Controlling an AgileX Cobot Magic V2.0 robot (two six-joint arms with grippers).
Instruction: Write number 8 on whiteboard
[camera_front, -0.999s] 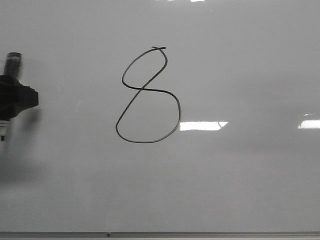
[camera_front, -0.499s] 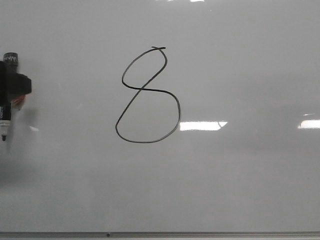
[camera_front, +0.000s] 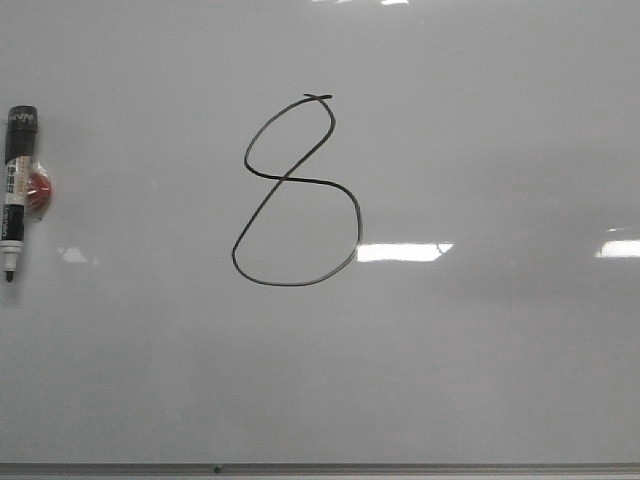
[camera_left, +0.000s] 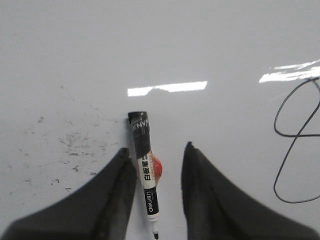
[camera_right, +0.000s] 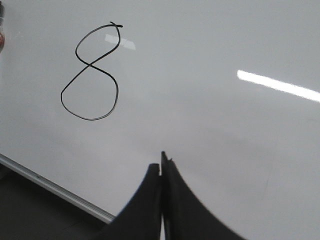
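Note:
A black hand-drawn number 8 (camera_front: 296, 190) stands in the middle of the whiteboard (camera_front: 480, 350), tall and slightly slanted; it also shows in the right wrist view as number 8 (camera_right: 90, 72) and partly as number 8 (camera_left: 295, 140). A marker pen (camera_front: 16, 190) with a black cap and a red blob on its side lies on the board at the far left, tip toward the near edge. My left gripper (camera_left: 156, 152) is open above the marker pen (camera_left: 145, 172), its fingers apart on either side. My right gripper (camera_right: 160, 167) is shut and empty.
The whiteboard's thin grey frame edge (camera_front: 320, 468) runs along the near side, seen also as frame edge (camera_right: 55, 187) with dark floor beyond. Faint black smudges (camera_left: 75, 142) mark the board near the marker. Bright light reflections lie across the board.
The left gripper, which covered the marker at the board's left edge, has let it go and drawn back out of the front view. The marker now lies alone.

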